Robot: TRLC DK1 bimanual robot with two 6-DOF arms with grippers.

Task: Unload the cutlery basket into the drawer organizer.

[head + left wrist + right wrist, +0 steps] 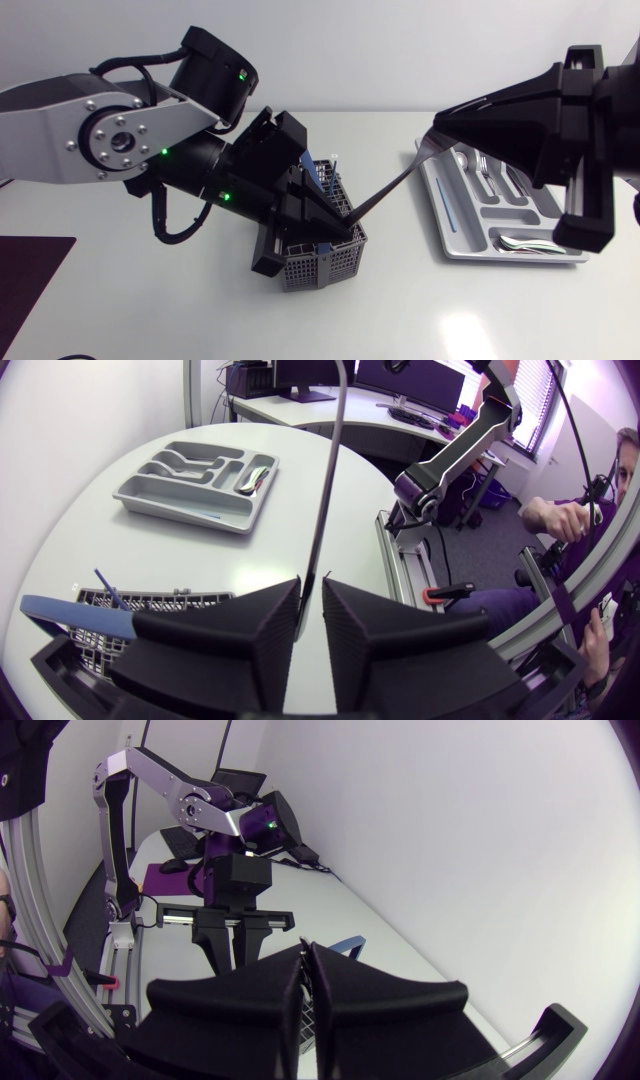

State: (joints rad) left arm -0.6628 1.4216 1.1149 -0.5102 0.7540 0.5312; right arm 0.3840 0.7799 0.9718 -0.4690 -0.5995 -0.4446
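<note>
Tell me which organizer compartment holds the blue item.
The long compartment along the organizer side facing the basket holds the blue item; no other compartment shows anything blue.

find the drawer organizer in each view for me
Head view: the drawer organizer lies at the table's right, partly behind the right arm.
Left wrist view: ahead of the left gripper, past the cutlery basket.
Right wrist view: not in it.
Shared landmark: the left gripper, shut on a long utensil, shows in all three.
</note>
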